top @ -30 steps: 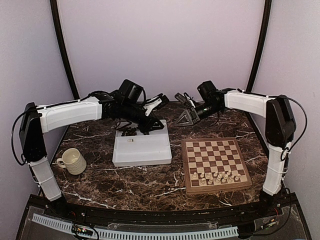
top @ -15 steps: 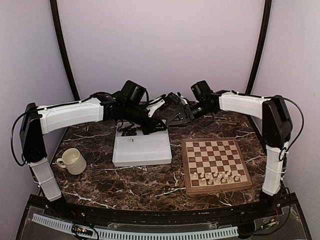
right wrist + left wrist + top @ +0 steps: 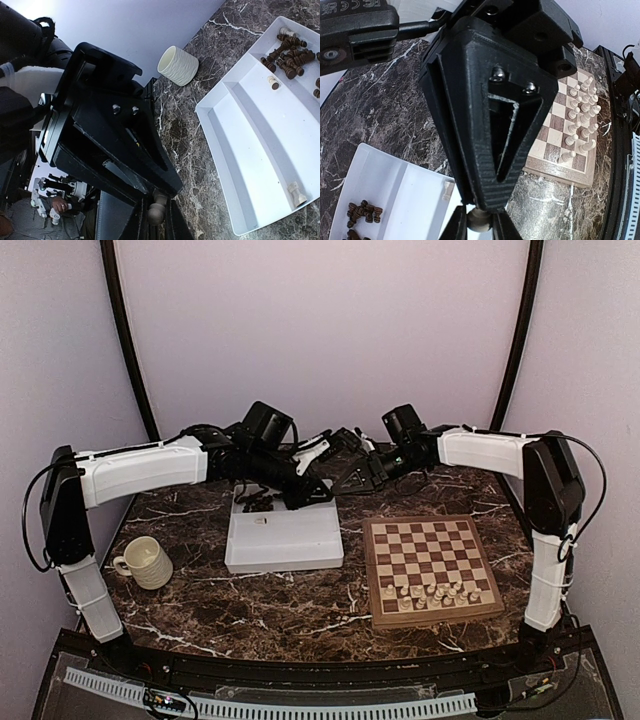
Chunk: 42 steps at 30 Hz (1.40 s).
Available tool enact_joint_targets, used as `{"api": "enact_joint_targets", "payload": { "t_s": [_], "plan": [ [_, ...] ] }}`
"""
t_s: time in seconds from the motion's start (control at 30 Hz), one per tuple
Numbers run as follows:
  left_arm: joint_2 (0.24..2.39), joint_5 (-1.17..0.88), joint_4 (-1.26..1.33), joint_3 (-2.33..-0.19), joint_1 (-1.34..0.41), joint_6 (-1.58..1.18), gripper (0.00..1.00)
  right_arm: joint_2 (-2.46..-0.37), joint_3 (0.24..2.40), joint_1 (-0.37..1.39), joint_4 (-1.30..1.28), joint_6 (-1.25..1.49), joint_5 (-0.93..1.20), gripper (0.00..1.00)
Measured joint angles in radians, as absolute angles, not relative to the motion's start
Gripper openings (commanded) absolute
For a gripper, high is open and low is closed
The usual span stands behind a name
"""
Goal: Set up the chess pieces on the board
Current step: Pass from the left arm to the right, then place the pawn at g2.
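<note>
1. Up in the air over the far side of the worktop [image 3: 270, 605], a small round-headed chess piece [image 3: 157, 212] is caught between the tips of both arms. Its colour is hard to tell in the shadow.
2. The left gripper [image 3: 479, 229] is closed on this piece, which sits pinched between its two fingertips at the bottom of the left wrist view.
3. The right gripper [image 3: 156, 227] meets it tip to tip from the other side. It is also closed, with the same piece between its fingers.
4. From above, the meeting point is off the far right corner of the white divided tray [image 3: 285, 540], well apart from the board [image 3: 432, 570].
5. A cluster of dark brown pieces [image 3: 287, 55] lies in the far end of the tray.
6. A few cream pieces also lie in the tray. One [image 3: 272, 82] is beside the dark cluster and another [image 3: 296, 192] is on its side in a different compartment.
7. The board lies flat on the worktop to the right of the tray. Cream-white pieces [image 3: 430, 592] stand upright in its two rows nearest the arm bases.
8. A cream ribbed mug [image 3: 145, 562] stands on the worktop to the left of the tray, near the left arm's base.
</note>
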<state>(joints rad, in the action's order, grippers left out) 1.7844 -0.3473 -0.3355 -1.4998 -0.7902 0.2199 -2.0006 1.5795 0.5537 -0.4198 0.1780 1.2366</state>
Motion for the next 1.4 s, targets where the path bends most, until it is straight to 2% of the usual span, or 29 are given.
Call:
{"api": "enact_joint_targets", "payload": {
  "t_s": [0.03,0.07,0.13,0.4,0.5,0.63,1.07,1.23,1.4],
  "plan": [
    [1.784,-0.345,-0.336,-1.5,-0.79,0.22,0.28,-2.001,1.579,0.553,-0.418,0.178,1.234,0.07],
    [1.784,-0.342,-0.336,-1.5,-0.79,0.22,0.37,-2.001,1.579,0.553,-0.418,0.177,1.232,0.07],
    [1.784,-0.336,-0.336,-1.5,-0.791,0.225,0.42,-1.996,1.579,0.554,-0.425,0.161,1.222,0.07],
    [1.751,-0.249,-0.34,-1.464,-0.792,0.259,0.52,-1.893,1.563,0.539,-0.583,-0.054,1.034,0.06],
    [1.72,-0.161,-0.337,-1.433,-0.793,0.266,0.65,-1.788,1.509,0.505,-0.646,-0.152,0.937,0.06],
    [1.715,-0.033,-0.322,-1.411,-0.792,0.261,0.72,-1.669,1.457,0.435,-0.767,-0.293,0.821,0.06],
    [1.716,0.211,-0.279,-1.341,-0.771,0.208,0.75,-1.358,1.163,0.251,-1.08,-0.62,0.375,0.05],
    [1.705,0.247,-0.286,-1.304,-0.766,0.17,0.75,-1.241,1.043,0.175,-1.133,-0.7,0.267,0.05],
    [1.667,0.271,-0.287,-1.301,-0.766,0.152,0.75,-1.179,0.93,0.173,-1.155,-0.765,0.218,0.06]
  ]
}}
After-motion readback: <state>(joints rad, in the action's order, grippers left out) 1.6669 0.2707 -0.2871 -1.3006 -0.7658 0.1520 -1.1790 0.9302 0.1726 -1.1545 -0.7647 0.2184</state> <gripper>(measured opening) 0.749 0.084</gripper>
